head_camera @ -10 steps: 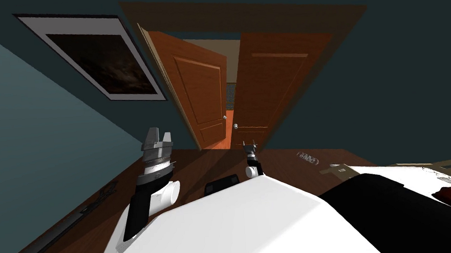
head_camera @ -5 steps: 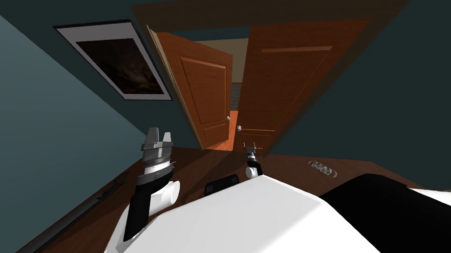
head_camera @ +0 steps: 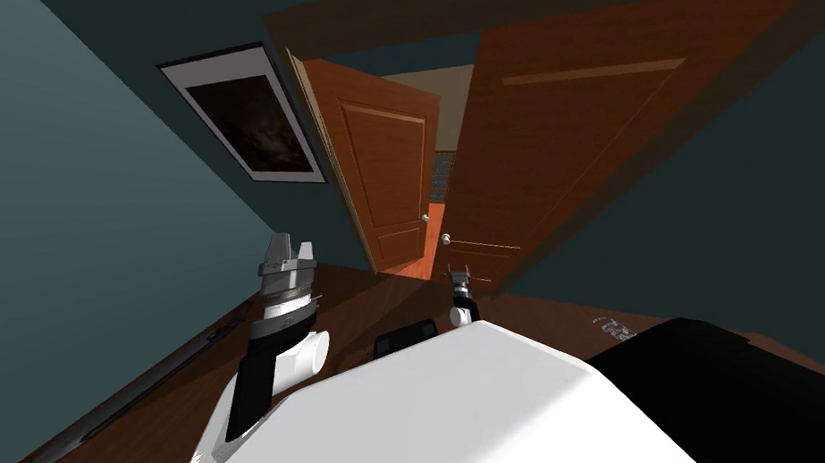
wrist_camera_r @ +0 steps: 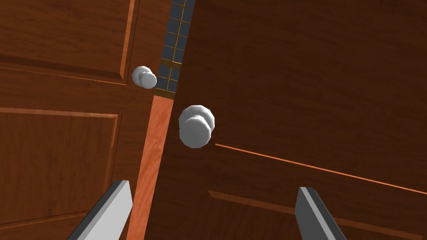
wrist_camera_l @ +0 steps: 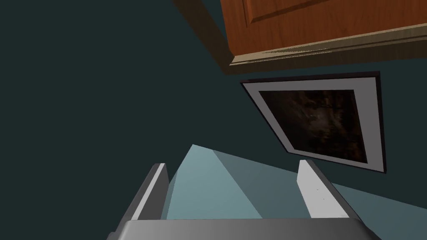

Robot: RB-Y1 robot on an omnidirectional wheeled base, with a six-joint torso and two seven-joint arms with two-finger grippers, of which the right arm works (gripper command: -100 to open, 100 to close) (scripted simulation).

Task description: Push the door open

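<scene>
Right door leaf [head_camera: 559,162], brown wood, stands ajar ahead, and the left leaf [head_camera: 389,172] swings farther off across a narrow gap [head_camera: 434,223]. The left gripper [wrist_camera_l: 233,171] is raised aside, fingers spread. The right gripper [wrist_camera_r: 212,186], also spread, hangs close before the right leaf, below its white knob [wrist_camera_r: 196,125]. Most of the push looks undone.

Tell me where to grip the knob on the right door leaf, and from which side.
I would grip the round white knob across its sides, coming straight at the face of the right door leaf. It stands proud of the panel near the free edge, and the open right gripper faces it, fingers spread wider than the knob.
</scene>
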